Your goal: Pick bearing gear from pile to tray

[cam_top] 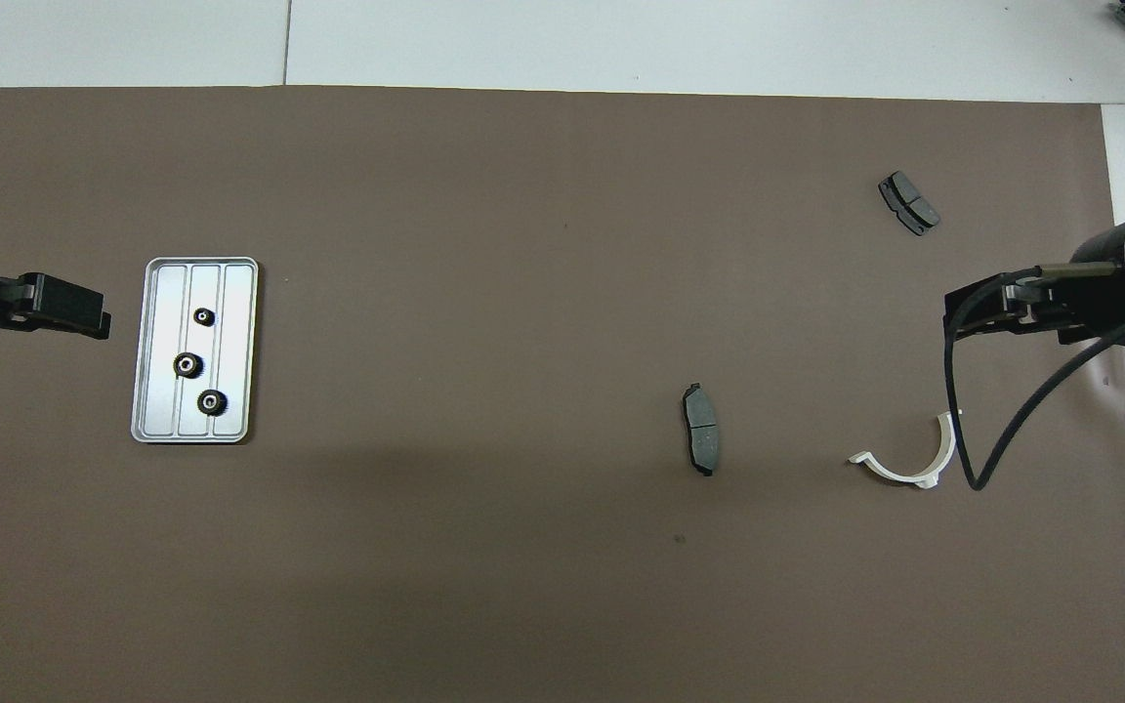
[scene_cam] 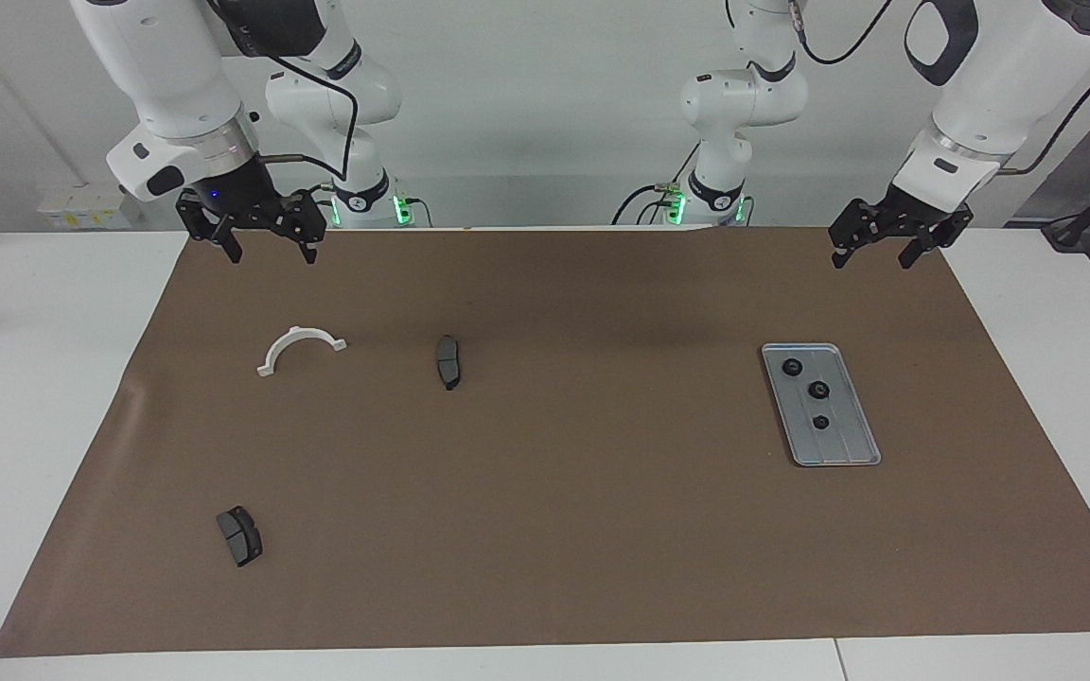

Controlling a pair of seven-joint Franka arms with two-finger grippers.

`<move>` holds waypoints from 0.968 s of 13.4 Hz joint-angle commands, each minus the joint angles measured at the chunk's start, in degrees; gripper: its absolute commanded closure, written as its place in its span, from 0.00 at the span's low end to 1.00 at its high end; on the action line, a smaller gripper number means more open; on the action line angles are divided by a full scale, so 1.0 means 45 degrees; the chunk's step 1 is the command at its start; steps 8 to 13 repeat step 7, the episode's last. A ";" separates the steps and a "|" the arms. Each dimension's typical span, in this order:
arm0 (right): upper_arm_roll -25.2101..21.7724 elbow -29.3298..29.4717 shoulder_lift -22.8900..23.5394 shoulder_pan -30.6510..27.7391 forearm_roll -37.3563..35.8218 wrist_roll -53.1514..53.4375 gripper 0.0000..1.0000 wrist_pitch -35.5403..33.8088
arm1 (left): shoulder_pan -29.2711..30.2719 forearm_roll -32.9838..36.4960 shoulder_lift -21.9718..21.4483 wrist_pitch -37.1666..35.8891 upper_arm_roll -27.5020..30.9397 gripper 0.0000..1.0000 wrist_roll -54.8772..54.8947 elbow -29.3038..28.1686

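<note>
The silver ridged tray (scene_cam: 843, 445) lies toward the left arm's end of the brown mat, also in the overhead view (cam_top: 235, 293). Three small black bearing gears (scene_cam: 818, 390) lie in it in a row (cam_top: 188, 365). What shows of the pile is two dark grey brake pads (scene_cam: 448, 361) (scene_cam: 239, 535) and a white half-ring bracket (scene_cam: 299, 348), scattered toward the right arm's end. My left gripper (scene_cam: 871, 255) hangs open and empty above the mat's edge by its base. My right gripper (scene_cam: 271, 248) hangs open and empty above the mat's edge, over no part.
The brown mat (scene_cam: 583, 530) covers most of the white table. In the overhead view the pads (cam_top: 701, 430) (cam_top: 909, 202) and the bracket (cam_top: 904, 459) lie well apart. A cable loop (cam_top: 973, 459) hangs from the right arm near the bracket.
</note>
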 commanded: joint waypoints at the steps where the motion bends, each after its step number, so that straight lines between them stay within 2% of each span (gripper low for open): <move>1: 0.0044 -0.0306 -0.0357 -0.0466 0.0270 -0.0048 0.00 -0.0077 | -0.0118 -0.0189 -0.0411 0.0391 0.0098 0.00 0.0188 -0.0527; 7: 0.0044 -0.0325 -0.0396 -0.1169 0.0270 -0.0710 0.00 -0.0214 | -0.0138 -0.0189 -0.0411 0.0372 0.0079 0.00 0.0169 -0.0527; 13: 0.0044 -0.0325 -0.0396 -0.1169 0.0270 -0.0710 0.00 -0.0214 | -0.0138 -0.0189 -0.0411 0.0372 0.0079 0.00 0.0169 -0.0527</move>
